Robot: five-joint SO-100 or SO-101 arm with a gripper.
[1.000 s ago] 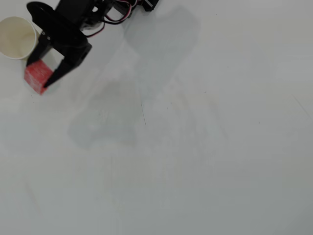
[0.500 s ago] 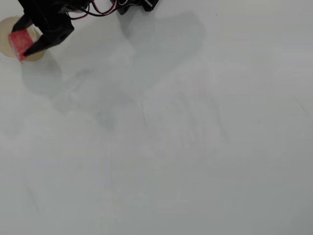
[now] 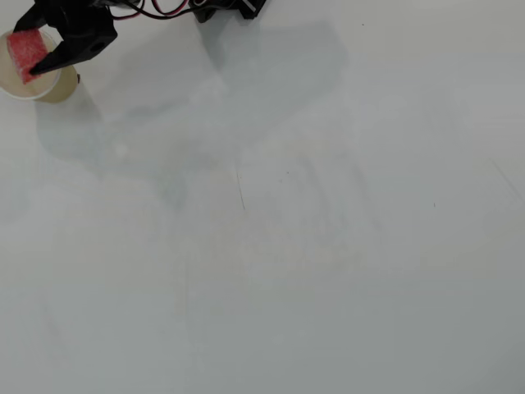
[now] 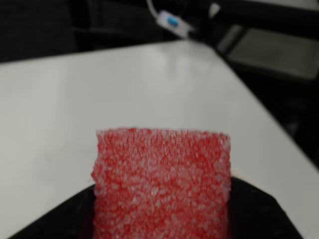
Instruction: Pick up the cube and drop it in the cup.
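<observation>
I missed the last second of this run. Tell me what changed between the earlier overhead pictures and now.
A second ago the cube sat on the table beside the cup with the gripper around it. Since then the gripper has lifted it and carried it toward the overhead view's top left, so it now hangs over the cup's mouth, still clamped. The cup stayed put.

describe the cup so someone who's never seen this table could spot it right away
In the overhead view, go to the top left corner of the white table, where the black gripper holds a red spongy cube. Directly beneath them stands the paper cup, partly hidden. Its round cream rim and tan wall make it the only thing standing on the table.
</observation>
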